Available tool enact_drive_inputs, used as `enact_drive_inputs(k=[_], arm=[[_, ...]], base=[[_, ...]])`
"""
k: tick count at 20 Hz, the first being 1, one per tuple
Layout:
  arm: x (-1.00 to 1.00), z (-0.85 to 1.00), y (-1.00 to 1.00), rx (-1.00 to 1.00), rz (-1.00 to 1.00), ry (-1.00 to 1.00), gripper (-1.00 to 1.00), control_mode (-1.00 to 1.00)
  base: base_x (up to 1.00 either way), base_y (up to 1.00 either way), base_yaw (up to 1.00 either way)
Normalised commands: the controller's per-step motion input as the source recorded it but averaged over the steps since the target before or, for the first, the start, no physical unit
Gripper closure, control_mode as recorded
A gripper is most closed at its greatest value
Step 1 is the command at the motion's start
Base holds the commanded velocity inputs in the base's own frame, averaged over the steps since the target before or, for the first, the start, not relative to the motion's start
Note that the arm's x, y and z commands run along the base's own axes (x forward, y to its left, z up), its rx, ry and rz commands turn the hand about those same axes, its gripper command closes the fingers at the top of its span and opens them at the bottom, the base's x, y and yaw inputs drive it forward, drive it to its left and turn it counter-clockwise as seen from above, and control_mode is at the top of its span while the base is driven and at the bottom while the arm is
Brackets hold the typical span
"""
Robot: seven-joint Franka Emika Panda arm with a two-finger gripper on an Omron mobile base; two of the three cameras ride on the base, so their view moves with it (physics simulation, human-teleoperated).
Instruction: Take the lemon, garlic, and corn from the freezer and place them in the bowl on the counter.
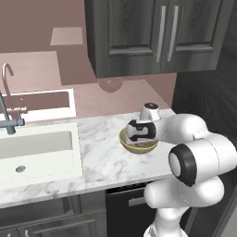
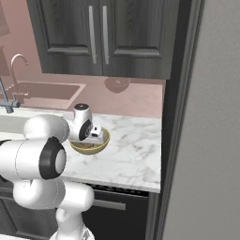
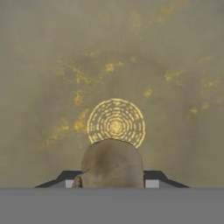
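As hand view looks into bowl, end effector clamps tan lump | base views: bowl on counter

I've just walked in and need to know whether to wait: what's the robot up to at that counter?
The white arm is bent over the bowl on the marble counter, beside the sink. Its gripper points down into the bowl, with the jaws closed on a rounded tan-brown thing just above the bowl's floor. It could be the garlic, but I can't tell for sure. Nothing else lies in the part of the bowl visible from the hand.
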Motion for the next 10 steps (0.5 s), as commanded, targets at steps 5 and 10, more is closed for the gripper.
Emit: enact_drive_inputs(k=[5,10], arm=[[0.03,0.0,0.0,0.0,0.0,0.0,-1.0,-1.0],[0.0,0.0,0.0,0.0,0.0,0.0,-1.0,-1.0]], base=[[0.0,0.0,0.0],[0.0,0.0,0.0]])
